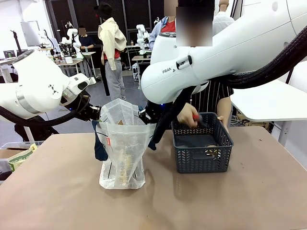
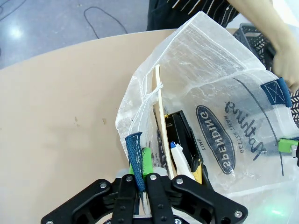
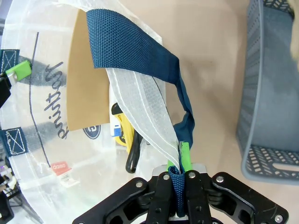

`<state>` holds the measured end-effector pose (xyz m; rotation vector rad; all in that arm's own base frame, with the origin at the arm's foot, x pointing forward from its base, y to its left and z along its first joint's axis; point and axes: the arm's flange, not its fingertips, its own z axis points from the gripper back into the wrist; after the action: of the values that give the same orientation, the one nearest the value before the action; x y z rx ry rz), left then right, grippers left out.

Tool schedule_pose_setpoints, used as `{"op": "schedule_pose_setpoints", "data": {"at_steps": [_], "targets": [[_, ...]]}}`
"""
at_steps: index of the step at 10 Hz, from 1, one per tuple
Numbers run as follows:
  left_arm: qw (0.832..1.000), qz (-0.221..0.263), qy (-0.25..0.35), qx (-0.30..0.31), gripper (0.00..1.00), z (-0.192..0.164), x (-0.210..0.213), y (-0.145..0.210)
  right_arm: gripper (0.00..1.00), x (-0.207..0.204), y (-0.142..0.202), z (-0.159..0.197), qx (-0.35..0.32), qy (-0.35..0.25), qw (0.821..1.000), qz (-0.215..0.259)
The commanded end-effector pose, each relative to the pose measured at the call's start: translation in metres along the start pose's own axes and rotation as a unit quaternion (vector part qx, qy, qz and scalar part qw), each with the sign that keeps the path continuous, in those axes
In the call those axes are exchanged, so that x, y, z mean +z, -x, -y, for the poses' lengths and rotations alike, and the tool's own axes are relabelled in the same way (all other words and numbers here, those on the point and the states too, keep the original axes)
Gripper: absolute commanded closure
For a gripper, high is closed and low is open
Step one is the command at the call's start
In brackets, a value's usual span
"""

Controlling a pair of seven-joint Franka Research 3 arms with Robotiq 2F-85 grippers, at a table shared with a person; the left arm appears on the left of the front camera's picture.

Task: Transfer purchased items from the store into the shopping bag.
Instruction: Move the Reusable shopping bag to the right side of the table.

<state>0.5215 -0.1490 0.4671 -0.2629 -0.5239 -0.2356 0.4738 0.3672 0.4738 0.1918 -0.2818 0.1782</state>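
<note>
On the worktop [image 1: 91, 201] amid a busy lab, the bag [image 1: 122, 148] was gripped by both robot hands [image 2: 145, 175] [image 3: 180, 169].

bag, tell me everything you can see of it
The bag looks like translucent whitish plastic, creased, with woven navy straps, dark lettering, an oval logo and a small red mark. It stands upright on the table, mouth open, goods inside. The left hand and right hand each grip a strap.
</note>
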Motion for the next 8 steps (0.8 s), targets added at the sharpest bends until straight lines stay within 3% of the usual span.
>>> {"op": "schedule_pose_setpoints", "data": {"at_steps": [1,8], "targets": [[1.0,0.001,-0.001,0.0,1.0,-0.0008,0.0032,0.0023,1.0,0.0002,0.0009,0.0001,-0.001,-0.003,1.0,-0.002],[1.0,0.001,-0.001,0.0,1.0,-0.0008,0.0032,0.0023,1.0,0.0002,0.0009,0.0001,-0.001,-0.003,1.0,-0.002]]}}
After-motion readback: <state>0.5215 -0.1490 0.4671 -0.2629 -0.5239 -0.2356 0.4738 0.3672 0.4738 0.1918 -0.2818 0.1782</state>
